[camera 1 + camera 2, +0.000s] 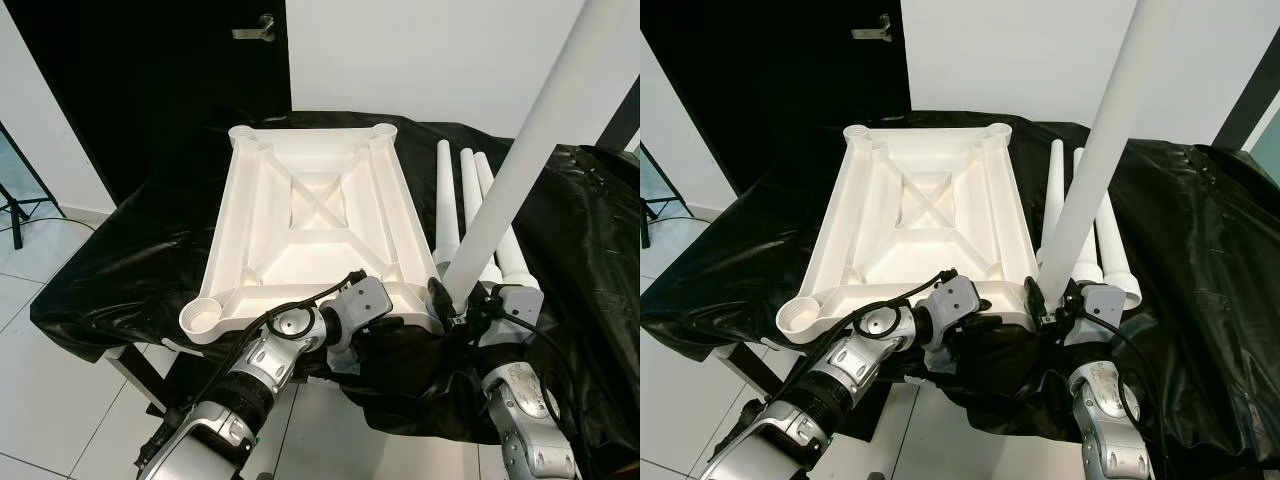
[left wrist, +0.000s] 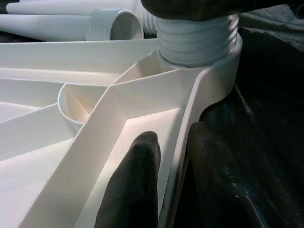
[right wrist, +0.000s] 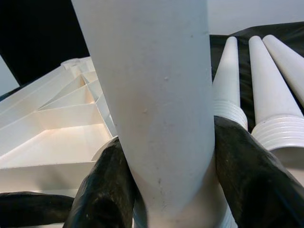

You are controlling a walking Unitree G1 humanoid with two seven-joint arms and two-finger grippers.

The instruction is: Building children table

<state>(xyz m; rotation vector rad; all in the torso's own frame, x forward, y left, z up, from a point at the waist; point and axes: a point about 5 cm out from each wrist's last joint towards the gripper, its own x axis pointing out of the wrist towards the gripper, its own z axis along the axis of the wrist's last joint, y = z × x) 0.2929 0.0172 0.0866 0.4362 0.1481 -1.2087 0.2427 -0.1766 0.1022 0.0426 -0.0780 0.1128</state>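
A white children's tabletop lies upside down on the black-covered table. My left gripper is shut on its near rim, one finger inside and one outside. My right gripper is shut on a white leg. That leg stands nearly upright, leaning a little to the right, and its threaded end sits in the near right corner socket. Three more legs lie side by side on the cloth to the right of the tabletop.
The near left corner socket holds nothing. A black door and a white wall stand behind the table. Tiled floor shows at the left, with a black stand at the edge.
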